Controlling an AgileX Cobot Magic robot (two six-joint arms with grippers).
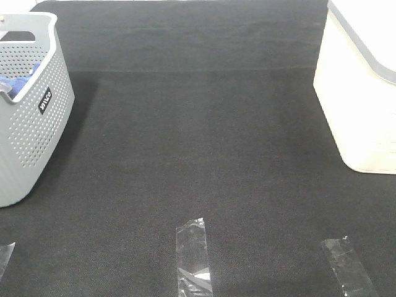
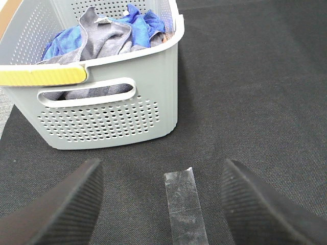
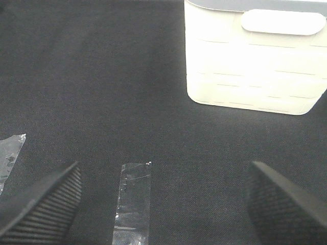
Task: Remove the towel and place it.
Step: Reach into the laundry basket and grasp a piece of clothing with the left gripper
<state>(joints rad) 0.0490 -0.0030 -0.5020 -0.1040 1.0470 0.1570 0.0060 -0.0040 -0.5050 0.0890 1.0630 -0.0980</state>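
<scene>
On the black fabric-covered desk point(image 1: 198, 154), a cream ribbed plastic bin point(image 1: 359, 105) stands right, a grey perforated plastic basket point(image 1: 37, 136) stands left holding the crumpled slate-grey terry towel point(image 2: 104, 35) amid bright blue cloth point(image 2: 138, 18), and the left pincer point(image 2: 163, 199) and right pincer point(image 3: 163, 199) both gape, released.

Slate-grey towel point(image 2: 104, 37), perforated grey basket point(image 2: 153, 76)

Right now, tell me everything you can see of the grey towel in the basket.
The towel is slate grey and looks like soft terry. It lies crumpled in a heap inside the perforated grey basket. One corner peaks upward, and more of it shows through the handle slot. A bright blue cloth is tangled against it on both sides. Its full shape is hidden.
</scene>
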